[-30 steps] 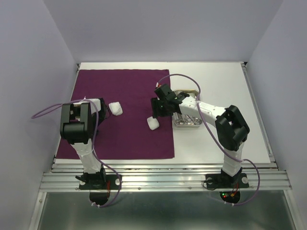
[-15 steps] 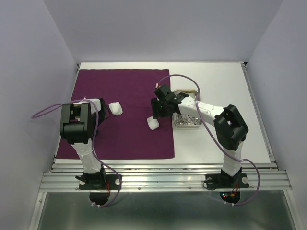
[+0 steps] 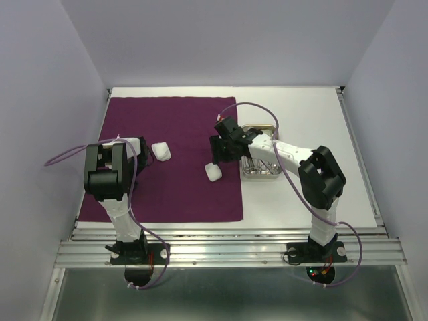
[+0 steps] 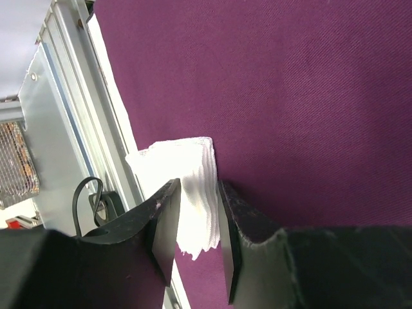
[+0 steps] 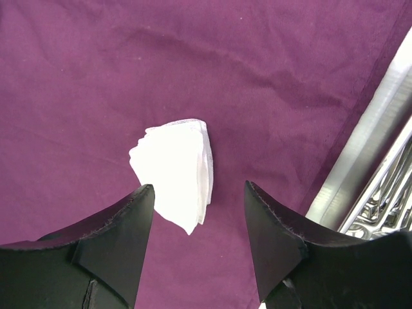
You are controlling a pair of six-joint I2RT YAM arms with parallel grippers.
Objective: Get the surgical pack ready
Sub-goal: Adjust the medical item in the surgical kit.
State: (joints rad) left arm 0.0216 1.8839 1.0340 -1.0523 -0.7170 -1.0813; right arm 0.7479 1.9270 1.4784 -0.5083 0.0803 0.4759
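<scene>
purple drape [image 3: 174,127] lies spread flat

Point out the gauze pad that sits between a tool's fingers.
The gauze pad at the drape's edge, between the left tool's fingers. The other two lie free, one below the open right tool.

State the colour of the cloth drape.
The drape is deep purple; top external view shows it best.

Drape [image 3: 174,134]: deep purple, plain. Gauze pads [image 3: 213,173]: white. Tray [image 3: 262,174]: bright bare steel. Table [image 3: 301,114]: white. Arms [image 3: 107,177]: black with white sections. Cables [image 3: 67,157]: lilac.
</scene>
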